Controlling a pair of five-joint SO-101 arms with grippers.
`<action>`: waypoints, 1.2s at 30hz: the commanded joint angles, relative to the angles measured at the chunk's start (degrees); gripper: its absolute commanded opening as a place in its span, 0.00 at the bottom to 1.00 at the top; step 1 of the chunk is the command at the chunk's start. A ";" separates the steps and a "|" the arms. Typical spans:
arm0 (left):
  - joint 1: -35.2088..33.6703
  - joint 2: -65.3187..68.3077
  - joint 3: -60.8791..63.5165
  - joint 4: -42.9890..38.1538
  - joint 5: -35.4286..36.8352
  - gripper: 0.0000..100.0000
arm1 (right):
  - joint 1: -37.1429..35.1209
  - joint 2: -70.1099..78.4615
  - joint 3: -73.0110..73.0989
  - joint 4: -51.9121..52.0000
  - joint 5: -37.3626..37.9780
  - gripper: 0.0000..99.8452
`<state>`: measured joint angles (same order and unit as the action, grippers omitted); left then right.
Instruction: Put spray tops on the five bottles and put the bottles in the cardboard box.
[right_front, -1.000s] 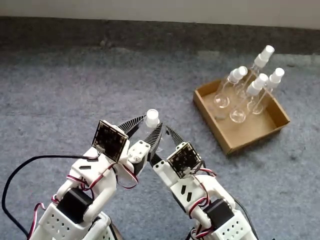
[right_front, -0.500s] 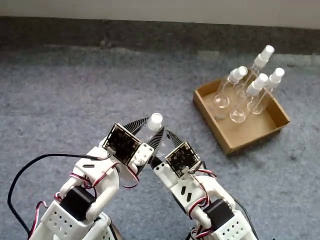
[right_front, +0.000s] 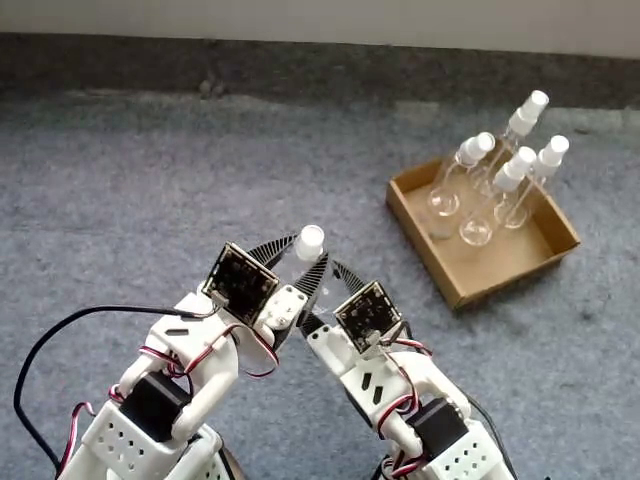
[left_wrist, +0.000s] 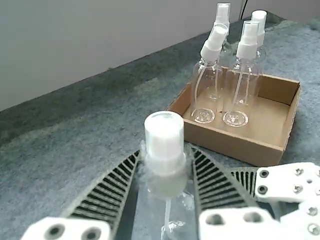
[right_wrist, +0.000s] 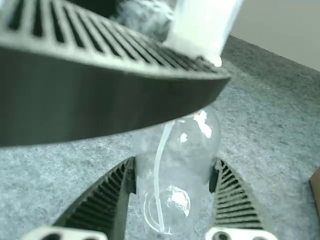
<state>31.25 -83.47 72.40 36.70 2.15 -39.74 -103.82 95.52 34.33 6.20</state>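
A clear bottle (right_wrist: 172, 170) is held upright above the grey carpet between the two arms, with a white spray top (right_front: 309, 241) on its neck. My left gripper (left_wrist: 164, 167) is shut on the spray top (left_wrist: 164, 142), one ribbed finger on each side. Lower down, my right gripper (right_wrist: 170, 200) is shut on the bottle's body. In the high view the right gripper (right_front: 325, 283) sits just below the left gripper (right_front: 300, 255). The cardboard box (right_front: 505, 280) lies to the right and holds several capped bottles (right_front: 478, 195). It also appears in the left wrist view as the box (left_wrist: 235, 140).
Grey carpet (right_front: 150, 190) covers the whole surface, with open room left of the arms and between the arms and the box. A dark strip and a pale wall (right_front: 320, 20) run along the far edge. A black cable (right_front: 40, 350) loops beside the left arm.
The left arm's wrist has swung to the right and closer over the bottle, and the spray top shifted slightly right and down. The right arm has barely moved.
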 joint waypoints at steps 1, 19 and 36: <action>-0.66 -0.84 -0.13 0.44 3.25 0.01 | -0.31 -1.45 2.77 -0.04 -2.81 0.13; -1.63 -0.92 4.00 0.09 3.16 0.08 | -0.31 -1.45 2.77 -0.04 -4.57 0.13; -8.75 -10.86 -1.80 8.35 3.25 0.23 | 4.62 -1.45 2.77 -1.27 -4.48 0.13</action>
<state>23.34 -89.27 75.47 38.46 5.05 -37.71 -104.00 95.52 34.42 1.98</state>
